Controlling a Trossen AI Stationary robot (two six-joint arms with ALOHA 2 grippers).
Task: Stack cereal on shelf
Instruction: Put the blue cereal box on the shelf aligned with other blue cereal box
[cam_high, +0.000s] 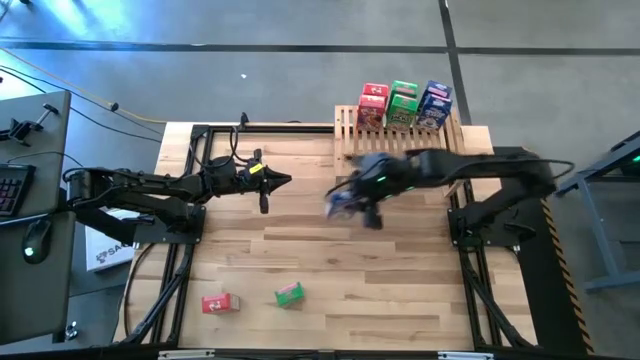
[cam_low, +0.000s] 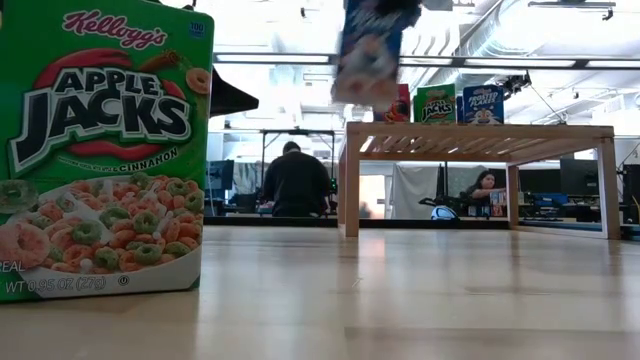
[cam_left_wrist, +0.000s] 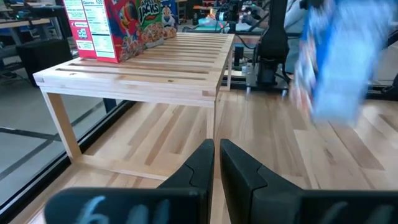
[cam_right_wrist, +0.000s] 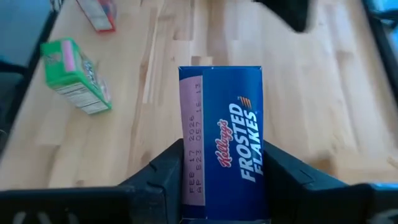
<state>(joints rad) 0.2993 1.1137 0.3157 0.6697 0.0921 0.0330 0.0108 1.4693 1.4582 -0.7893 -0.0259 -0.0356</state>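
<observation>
Plank table, shelf at far edge holding 3 boxes: my right claw clamps a blue cereal box mid-air near it; tilted release risks toppling them.

Red box, green box and blue box on pale wooden shelf; dark claw.

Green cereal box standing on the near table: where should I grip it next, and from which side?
The green cereal box stands upright, apart from the red box. I'd come straight down from above and close across its narrow sides, since the narrow top end is up. The left tool looks shut and free; the right tool holds the blue Frosted Flakes box.
</observation>
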